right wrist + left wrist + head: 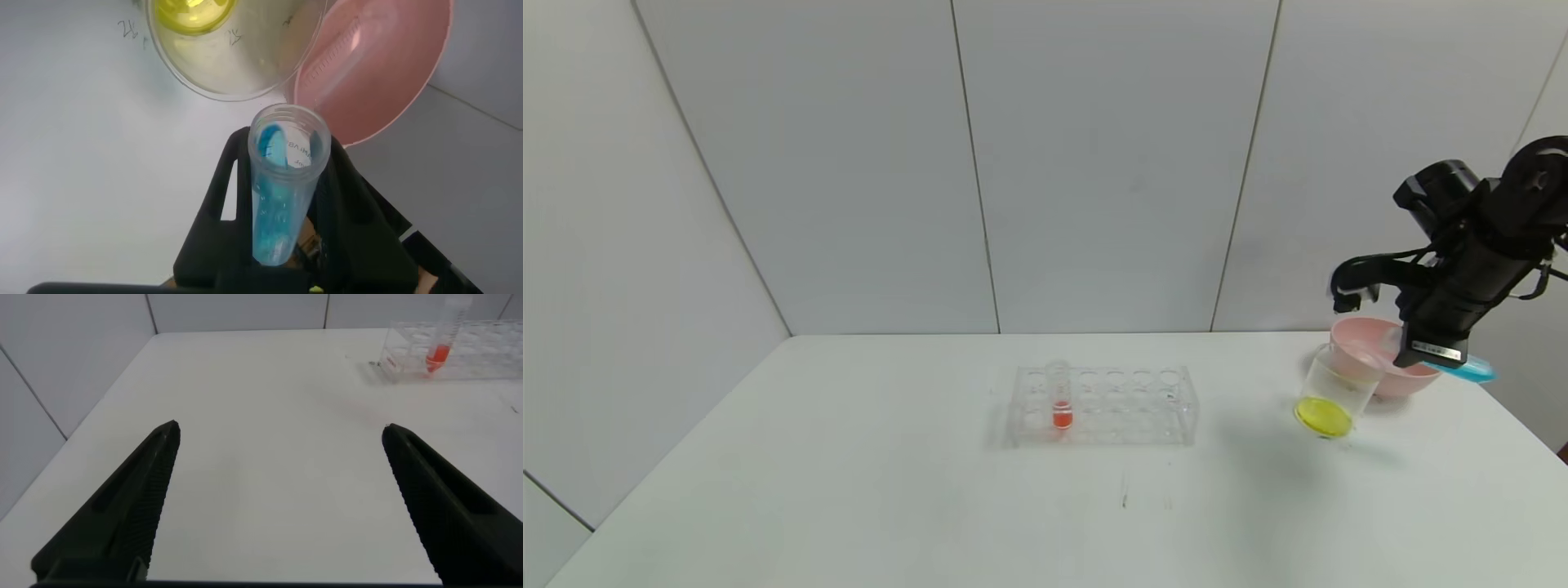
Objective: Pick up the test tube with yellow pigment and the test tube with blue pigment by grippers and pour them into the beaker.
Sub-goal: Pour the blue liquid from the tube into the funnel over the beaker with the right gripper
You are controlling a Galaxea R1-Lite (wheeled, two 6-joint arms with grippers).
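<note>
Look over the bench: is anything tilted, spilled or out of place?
No spill shows. The beaker stands upright in front of the pink bowl, yellow liquid pooled at its base. The right tool holds the blue-pigment tube tipped toward it.

In the head view the black right gripper [1431, 353] covers most of the clear round-bottomed test tube with blue pigment [1462, 371]; only its cyan end shows past the housing, so the grip itself cannot be read there. The arm also hides part of the pink round bowl [1364, 343] behind the small clear beaker [1331, 392], and the picture's right edge cuts the arm off.

In the right wrist view the beaker [237, 65] and the bowl [384, 73] are cropped at the top, and the tube's [282, 188] lower end sinks between the black fingers [212, 204].

In the left wrist view the left gripper's fingers [131, 514] run off the lower edge, and the clear plastic tube rack [458, 351] is cut by the right edge.
</note>
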